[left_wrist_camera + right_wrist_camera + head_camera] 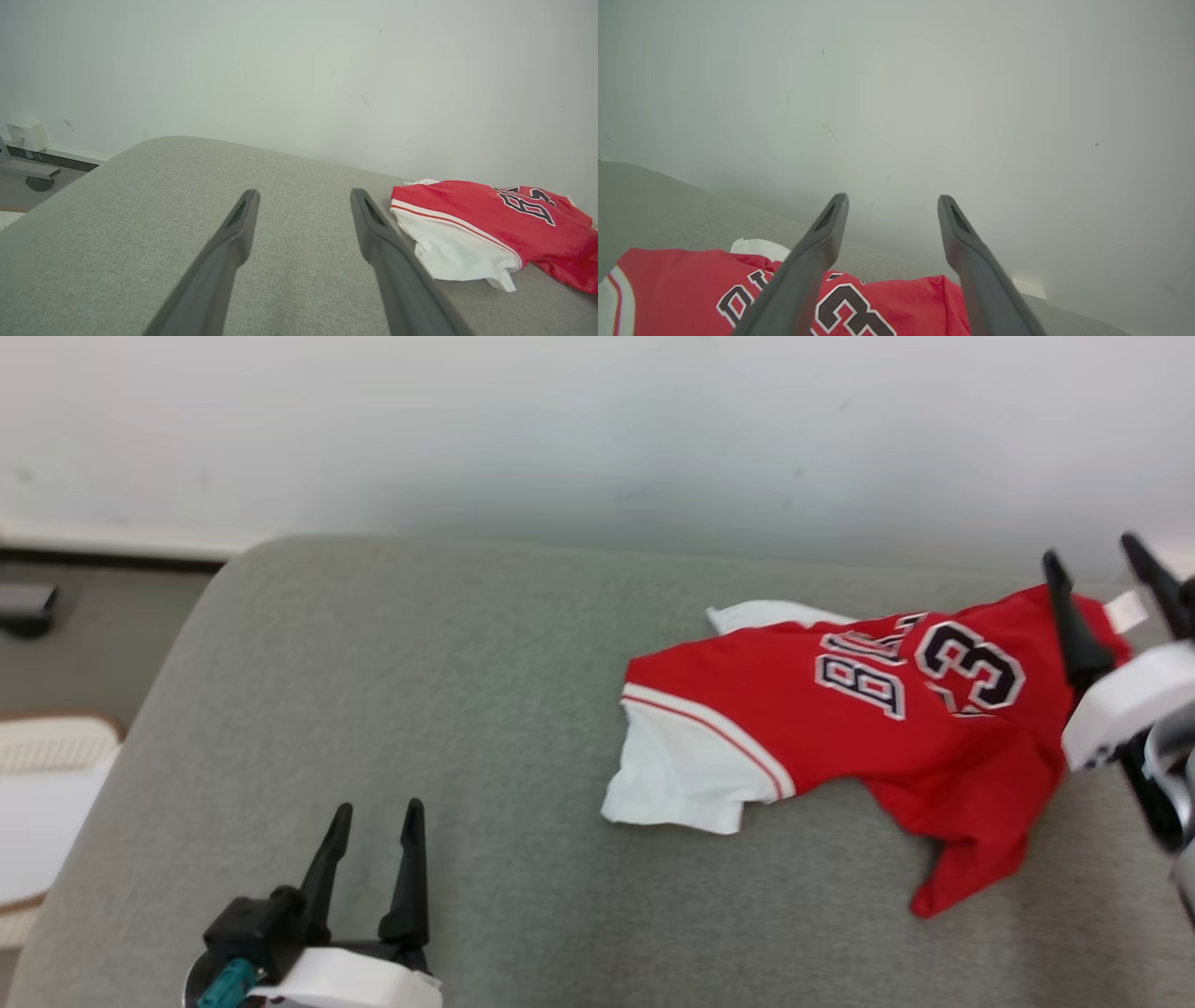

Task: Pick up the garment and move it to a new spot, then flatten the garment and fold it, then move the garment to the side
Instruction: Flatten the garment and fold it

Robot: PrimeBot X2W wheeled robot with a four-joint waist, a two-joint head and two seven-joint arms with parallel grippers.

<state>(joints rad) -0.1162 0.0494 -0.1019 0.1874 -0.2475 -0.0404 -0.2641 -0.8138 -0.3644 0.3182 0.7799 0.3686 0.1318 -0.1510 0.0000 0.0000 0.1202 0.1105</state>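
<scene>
The garment is a red jersey with white sleeves and dark lettering and numbers. It lies crumpled on the grey cushioned surface, toward the right side. The left wrist view has the garment at its right, and the right wrist view has the garment below the fingers. My right gripper hovers open over the garment's right end, with nothing between its fingers. My left gripper stands open near the front left, well apart from the garment.
A pale wall runs behind the surface. Off its left edge lie the floor, a white and tan object and a dark baseboard. A small wheeled grey thing sits low at the left.
</scene>
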